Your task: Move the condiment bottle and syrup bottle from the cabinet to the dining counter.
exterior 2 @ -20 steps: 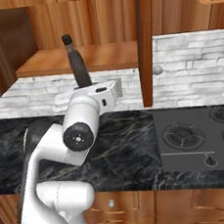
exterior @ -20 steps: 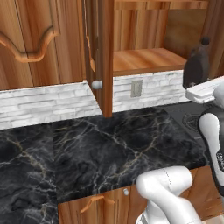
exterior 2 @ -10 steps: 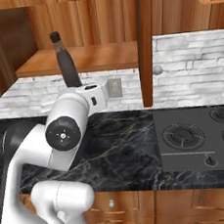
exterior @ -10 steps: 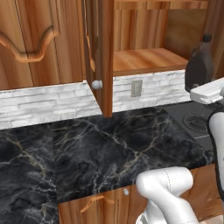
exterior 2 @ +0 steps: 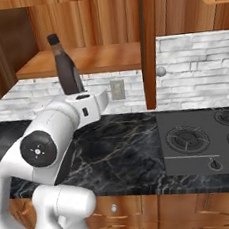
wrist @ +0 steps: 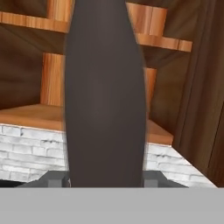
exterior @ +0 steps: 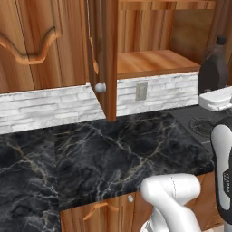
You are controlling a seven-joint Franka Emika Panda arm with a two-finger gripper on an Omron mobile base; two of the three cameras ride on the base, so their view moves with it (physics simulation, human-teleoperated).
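Observation:
My gripper (exterior 2: 79,96) is shut on the syrup bottle (exterior 2: 67,71), a wide brown bottle with a small dark cap, and holds it near its base. The bottle (exterior: 214,68) stands nearly upright in the air, in front of the open cabinet's lower shelf (exterior: 154,61) and above the black counter. In the hand view the bottle (wrist: 105,96) rises dark and close between the two fingertips (wrist: 52,179), with the cabinet shelf (wrist: 30,116) behind it. The condiment bottle and the dining counter are out of view.
An open cabinet door (exterior: 108,59) with a round silver knob (exterior: 100,87) juts out over the black marble counter (exterior: 113,154). A white brick wall (exterior 2: 197,72) with an outlet (exterior 2: 116,89) backs it. A stovetop (exterior 2: 205,144) lies to the right. Drawers (exterior 2: 147,208) run below.
The bottle has drifted a little away from the door side, rightward in the left base view, and stands straighter. The arm's elbow has swung around below it.

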